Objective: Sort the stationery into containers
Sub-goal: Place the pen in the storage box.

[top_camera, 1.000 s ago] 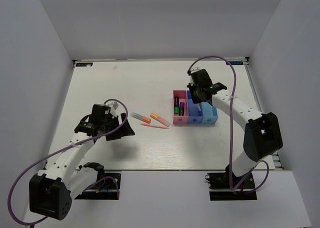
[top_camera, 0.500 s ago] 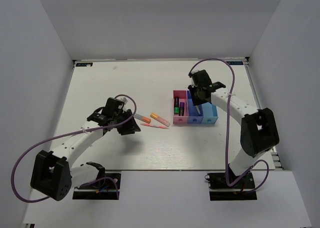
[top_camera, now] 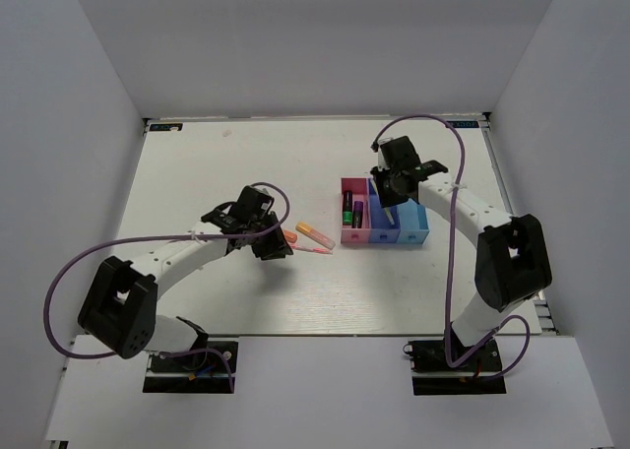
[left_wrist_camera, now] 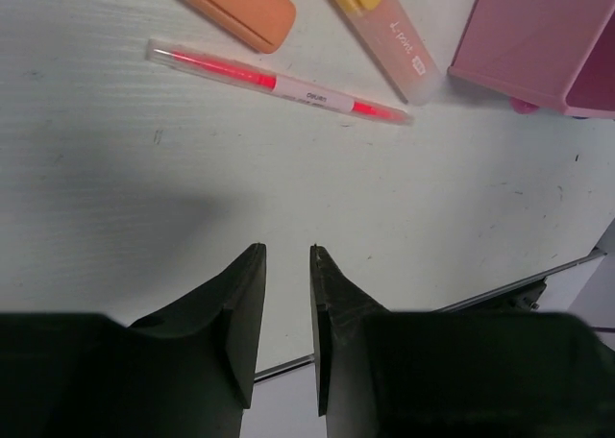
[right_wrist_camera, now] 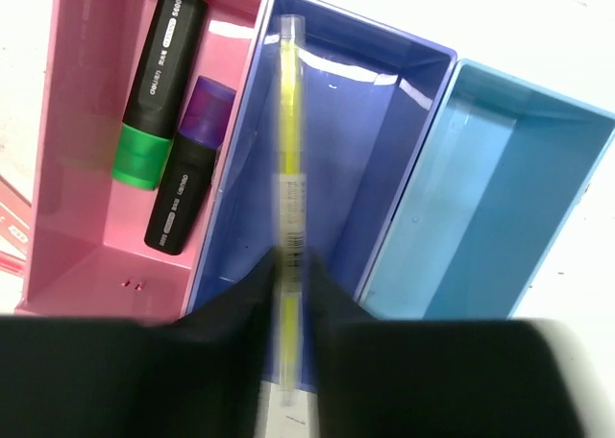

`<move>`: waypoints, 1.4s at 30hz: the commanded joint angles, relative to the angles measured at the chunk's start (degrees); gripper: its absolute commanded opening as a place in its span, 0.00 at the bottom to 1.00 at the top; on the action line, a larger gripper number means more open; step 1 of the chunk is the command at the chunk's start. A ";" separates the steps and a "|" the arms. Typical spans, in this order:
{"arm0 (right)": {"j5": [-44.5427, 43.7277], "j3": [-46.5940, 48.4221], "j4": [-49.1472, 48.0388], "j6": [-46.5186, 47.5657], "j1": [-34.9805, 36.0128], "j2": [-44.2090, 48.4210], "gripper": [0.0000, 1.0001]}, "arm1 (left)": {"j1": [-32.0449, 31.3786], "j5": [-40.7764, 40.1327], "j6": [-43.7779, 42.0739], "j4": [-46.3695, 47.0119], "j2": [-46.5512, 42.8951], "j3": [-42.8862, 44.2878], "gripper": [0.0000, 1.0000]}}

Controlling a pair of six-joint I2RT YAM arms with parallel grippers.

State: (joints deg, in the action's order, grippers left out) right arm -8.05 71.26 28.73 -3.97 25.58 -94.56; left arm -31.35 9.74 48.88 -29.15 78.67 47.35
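Observation:
The containers are three joined bins: pink [right_wrist_camera: 69, 121], blue-purple [right_wrist_camera: 380, 121] and cyan [right_wrist_camera: 509, 198]. A black-green marker [right_wrist_camera: 159, 83] and a purple marker [right_wrist_camera: 187, 164] lie in the pink one. My right gripper [right_wrist_camera: 291, 260] hangs over the blue-purple bin, opening to let go of a thin pale-yellow pen [right_wrist_camera: 289, 140] that points down into it. On the table left of the bins lie an orange highlighter [left_wrist_camera: 240, 1], a pink highlighter with a yellow cap [left_wrist_camera: 384, 35] and a thin pink pen [left_wrist_camera: 279, 81]. My left gripper [left_wrist_camera: 286, 251] hovers just short of them, its jaws a narrow gap apart and empty.
The white table's near edge [left_wrist_camera: 500, 289] runs close behind my left fingers. In the top view the left arm [top_camera: 187, 257] reaches across the table's middle, and the right arm's purple cable [top_camera: 455, 203] arches over the bins. Grey walls stand on three sides.
My left arm has swung right, up to the highlighters, and its jaws have narrowed from wide open. The right gripper has stayed over the bins with the yellow pen.

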 commanded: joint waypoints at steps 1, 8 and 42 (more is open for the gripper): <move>0.94 0.19 0.19 -0.42 -0.62 1.93 0.31 | -0.64 -1.56 1.48 1.28 -0.19 2.48 0.36; 0.58 -0.07 0.18 -0.95 -1.50 1.84 0.38 | -1.34 -1.65 2.36 1.46 1.74 3.88 0.36; 3.40 -1.92 -1.84 1.68 -3.52 2.54 0.35 | -1.69 -0.68 2.97 2.78 2.27 2.13 0.36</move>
State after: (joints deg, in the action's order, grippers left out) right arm -4.71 69.78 28.40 -2.55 22.13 -94.43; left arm -32.77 8.78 51.55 -27.75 81.32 49.45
